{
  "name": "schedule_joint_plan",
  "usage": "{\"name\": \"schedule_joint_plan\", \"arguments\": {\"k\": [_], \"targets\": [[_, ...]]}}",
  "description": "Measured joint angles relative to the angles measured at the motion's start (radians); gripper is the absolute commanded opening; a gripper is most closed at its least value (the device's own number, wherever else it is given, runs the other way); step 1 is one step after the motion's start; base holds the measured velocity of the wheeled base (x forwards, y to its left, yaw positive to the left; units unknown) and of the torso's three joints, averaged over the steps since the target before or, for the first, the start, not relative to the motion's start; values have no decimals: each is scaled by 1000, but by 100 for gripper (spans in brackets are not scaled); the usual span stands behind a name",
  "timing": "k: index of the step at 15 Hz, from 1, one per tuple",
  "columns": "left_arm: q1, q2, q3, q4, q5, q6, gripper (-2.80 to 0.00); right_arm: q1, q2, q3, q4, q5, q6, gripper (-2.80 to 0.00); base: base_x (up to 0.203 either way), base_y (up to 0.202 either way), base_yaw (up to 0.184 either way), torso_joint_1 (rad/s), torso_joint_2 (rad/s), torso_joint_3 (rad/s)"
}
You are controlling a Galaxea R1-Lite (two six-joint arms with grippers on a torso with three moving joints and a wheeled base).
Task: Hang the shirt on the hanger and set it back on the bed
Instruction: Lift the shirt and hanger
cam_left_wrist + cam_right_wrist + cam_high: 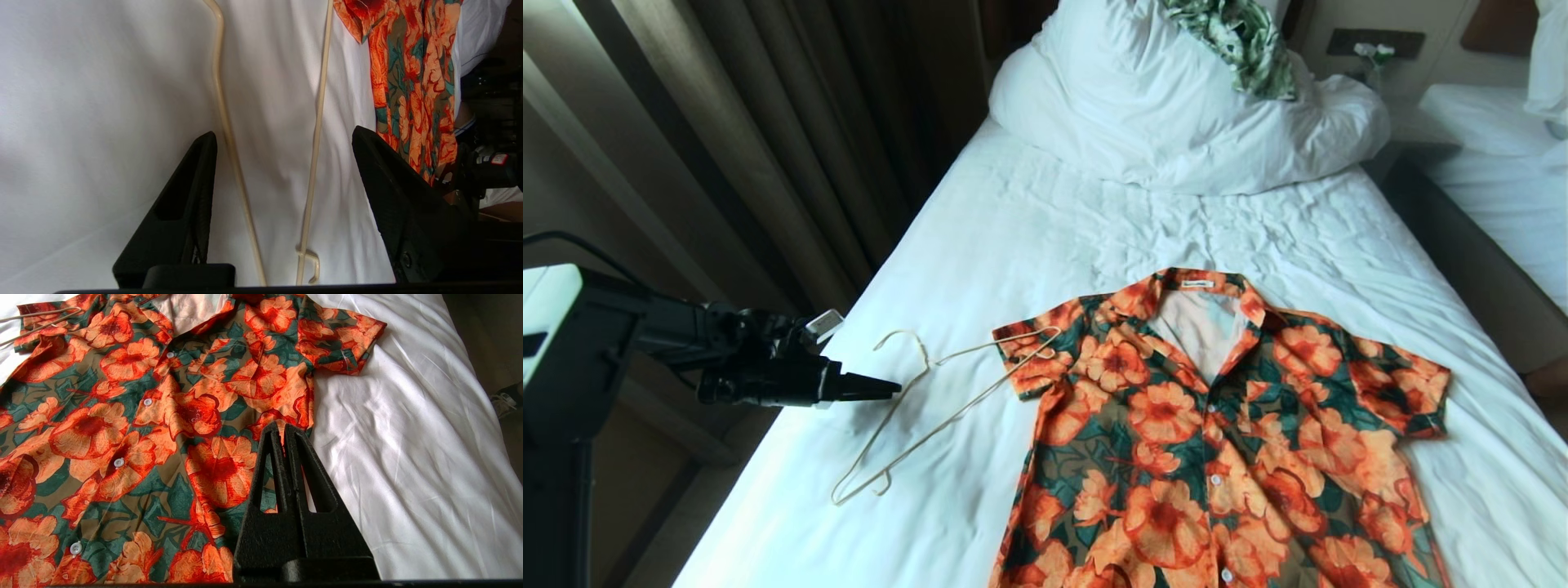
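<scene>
The orange-flowered shirt [1217, 441] lies flat and collar-up on the bed [1045, 229], buttoned down the front. The thin cream hanger [964, 403] rests on the sheet to its left, one end overlapping the shirt's sleeve [1033, 351]. My left gripper [894, 387] reaches in level from the bed's left edge, just short of the hanger. In the left wrist view it [284, 132] stands open, empty, with the hanger's two wires [316, 139] on the sheet in the gap beyond. My right gripper [282, 425] is shut and empty, hovering over the shirt's [163, 416] side hem.
A bunched white duvet and pillow [1160, 106] fill the bed's head, with a green leaf-print garment [1241, 41] on top. Dark curtains [768, 122] hang along the left side. A second white bed [1503, 163] stands to the right across a narrow gap.
</scene>
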Motion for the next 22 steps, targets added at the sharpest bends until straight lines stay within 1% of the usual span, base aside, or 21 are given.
{"name": "schedule_joint_plan", "arguments": {"k": [3,6,9,16,18,22], "targets": [[24,47,-83,6,9,1,0,0,0,0,0,0,0,-280,0,0,0,0,0,0],[26,73,-106,7,40,0,0,0,0,0,0,0,0,-280,0,0,0,0,0,0],[-15,70,-89,7,74,-2,0,0,0,0,0,0,0,-280,0,0,0,0,0,0],[-129,37,-54,11,82,-39,0,0,0,0,0,0,0,-280,0,0,0,0,0,0],[-132,16,-45,11,74,-53,0,0,0,0,0,0,0,-280,0,0,0,0,0,0],[-129,6,-36,8,59,-57,0,0,0,0,0,0,0,-280,0,0,0,0,0,0]]}}
